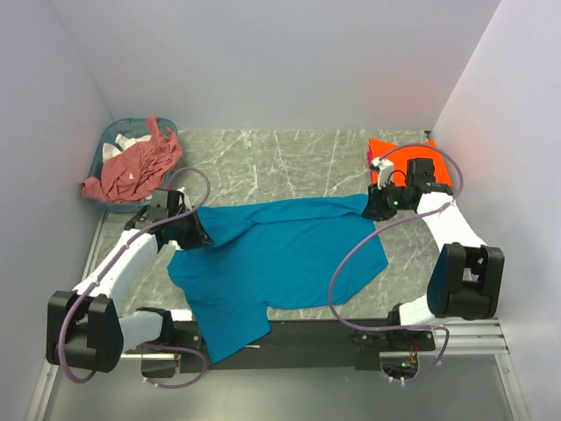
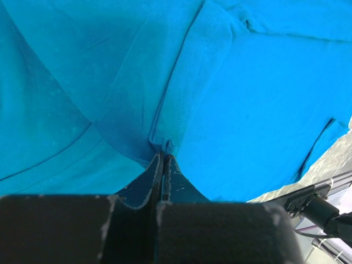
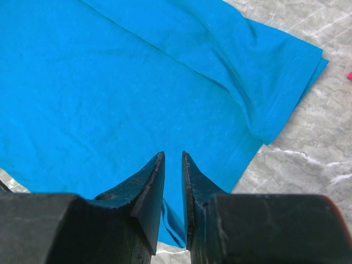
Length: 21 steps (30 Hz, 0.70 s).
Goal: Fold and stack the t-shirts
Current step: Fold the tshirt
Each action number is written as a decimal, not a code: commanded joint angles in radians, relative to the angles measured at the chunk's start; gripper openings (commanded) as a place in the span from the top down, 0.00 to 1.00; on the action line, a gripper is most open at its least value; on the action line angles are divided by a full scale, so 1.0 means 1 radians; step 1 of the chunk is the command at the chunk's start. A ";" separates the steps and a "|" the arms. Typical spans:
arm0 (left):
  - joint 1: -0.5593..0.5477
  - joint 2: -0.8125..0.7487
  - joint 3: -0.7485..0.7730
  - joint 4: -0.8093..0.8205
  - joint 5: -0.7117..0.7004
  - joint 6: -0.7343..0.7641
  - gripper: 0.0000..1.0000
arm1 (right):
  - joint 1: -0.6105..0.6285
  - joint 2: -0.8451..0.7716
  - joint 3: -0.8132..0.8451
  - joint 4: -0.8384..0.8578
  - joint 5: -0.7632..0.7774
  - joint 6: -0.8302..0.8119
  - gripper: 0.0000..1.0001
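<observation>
The teal-blue t-shirt (image 1: 280,250) lies spread across the middle of the surface (image 1: 289,158), its far edge drawn in a line between the two arms. A near corner of it droops over the front edge onto the black rail.

The left end effector (image 2: 163,157) is clenched, with a fold of the shirt beside a stitched seam pinched at its tips. The right end effector (image 3: 173,157) has its jaws a narrow gap apart with blue cloth showing between them. Though the top view shows that corner of the shirt close to it, it is holding nothing.

The shirt is thin, light knit cloth. It will sag, crease and drag on the surface rather than keep any shape, and a single layer could slip out of a loose pinch. Hems and seams look like the best places to take hold, since the cloth is doubled and stitched there. Two holds well apart along one edge should keep that edge straight for a fold.

There are at least four t-shirts in all. Besides the teal-blue one, an orange t-shirt (image 1: 399,158) lies at the far right corner, partly behind the right arm, with a red-pink one showing under it. A salmon-pink t-shirt (image 1: 131,171) is bunched in the one basket (image 1: 107,142) at the far left, spilling over its rim. Something white shows in the basket as well, but what it is cannot be told.
</observation>
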 commanded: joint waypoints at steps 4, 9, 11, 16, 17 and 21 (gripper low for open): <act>-0.013 0.018 -0.006 -0.019 0.002 -0.010 0.99 | -0.003 -0.032 0.004 0.002 -0.021 0.005 0.74; -0.021 0.031 0.002 -0.028 0.002 -0.006 0.95 | -0.002 -0.039 0.002 0.000 -0.018 0.001 0.74; -0.021 0.027 0.011 -0.034 -0.010 0.000 0.84 | -0.002 -0.040 0.002 0.000 -0.019 0.002 0.74; -0.030 -0.041 0.062 -0.060 -0.002 0.023 0.51 | -0.002 -0.043 0.002 0.000 -0.018 0.001 0.74; -0.036 -0.052 0.076 -0.060 -0.008 0.037 0.37 | -0.002 -0.046 0.004 -0.002 -0.018 0.004 0.74; -0.038 0.027 0.180 -0.011 -0.045 0.086 0.27 | -0.002 -0.046 0.007 0.000 -0.024 0.008 0.73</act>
